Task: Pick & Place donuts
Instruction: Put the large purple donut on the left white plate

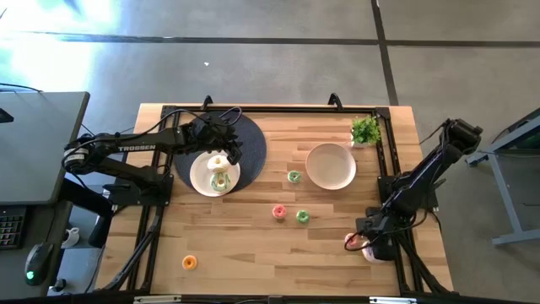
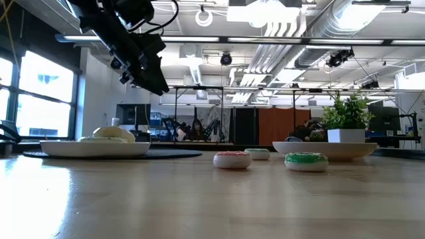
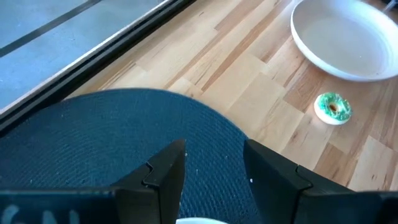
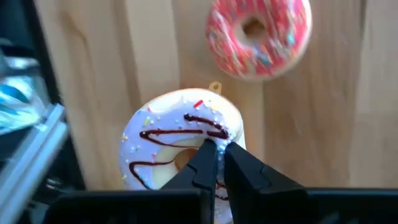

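Note:
My left gripper [image 1: 223,157] [image 3: 214,171] hangs open above the white plate [image 1: 202,181], which sits on a dark round mat [image 3: 93,143] and carries a cream-yellow donut [image 1: 218,161] and a green-white donut [image 1: 219,180]. My right gripper [image 1: 361,244] [image 4: 217,163] is at the table's near right edge, shut on a pink-white iced donut [image 4: 174,140] with dark drizzle. A pink sprinkled donut [image 4: 258,37] lies just beyond it. Tiny donuts lie on the wood: green [image 1: 294,176], pink-red [image 1: 279,212], green [image 1: 302,216], orange [image 1: 189,263]. My right gripper has its fingertips [image 4: 205,163] close together on the pink-white donut's ring beside the hole [image 4: 214,134], coming from above and pointing down. The fingers hide the place of contact. Whether the donut is lifted or lies on the table cannot be told.
A beige plate [image 1: 331,165] [image 3: 348,37] stands right of centre, with a potted green sprig [image 1: 365,130] at the far right corner. A black frame rail [image 1: 389,169] runs along the table edges. Bare wood lies between the plates and near the front.

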Action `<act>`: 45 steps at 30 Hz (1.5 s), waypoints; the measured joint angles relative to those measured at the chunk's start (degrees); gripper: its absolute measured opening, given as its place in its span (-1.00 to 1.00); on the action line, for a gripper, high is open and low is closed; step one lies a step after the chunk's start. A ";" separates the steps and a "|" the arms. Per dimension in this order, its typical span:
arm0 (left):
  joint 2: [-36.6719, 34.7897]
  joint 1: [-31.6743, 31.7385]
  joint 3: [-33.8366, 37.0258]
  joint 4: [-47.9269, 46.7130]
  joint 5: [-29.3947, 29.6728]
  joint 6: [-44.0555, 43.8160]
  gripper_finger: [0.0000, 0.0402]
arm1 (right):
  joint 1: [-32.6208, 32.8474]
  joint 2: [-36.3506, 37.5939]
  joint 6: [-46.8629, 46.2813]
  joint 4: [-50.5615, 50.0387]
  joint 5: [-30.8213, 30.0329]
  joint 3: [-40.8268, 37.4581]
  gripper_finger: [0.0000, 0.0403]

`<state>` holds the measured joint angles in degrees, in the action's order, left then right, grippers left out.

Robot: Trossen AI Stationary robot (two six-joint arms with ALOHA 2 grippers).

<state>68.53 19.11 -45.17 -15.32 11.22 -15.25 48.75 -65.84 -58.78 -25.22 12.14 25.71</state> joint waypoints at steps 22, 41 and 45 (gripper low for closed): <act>-1.93 -0.02 -6.56 -7.30 3.99 4.75 -0.20 | -27.47 1.84 33.53 9.87 -71.31 12.79 -0.96; -15.30 -0.02 -11.82 -18.37 19.59 9.01 -0.20 | -54.33 -42.28 43.93 59.68 -27.69 35.60 -0.97; -16.69 -0.02 -11.76 -20.07 19.72 8.97 -0.20 | -54.75 -50.86 45.46 49.67 -22.14 50.57 -0.97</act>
<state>51.84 19.09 -56.93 -35.39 30.94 -6.28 -6.00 -116.71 -13.32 24.45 -10.00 76.28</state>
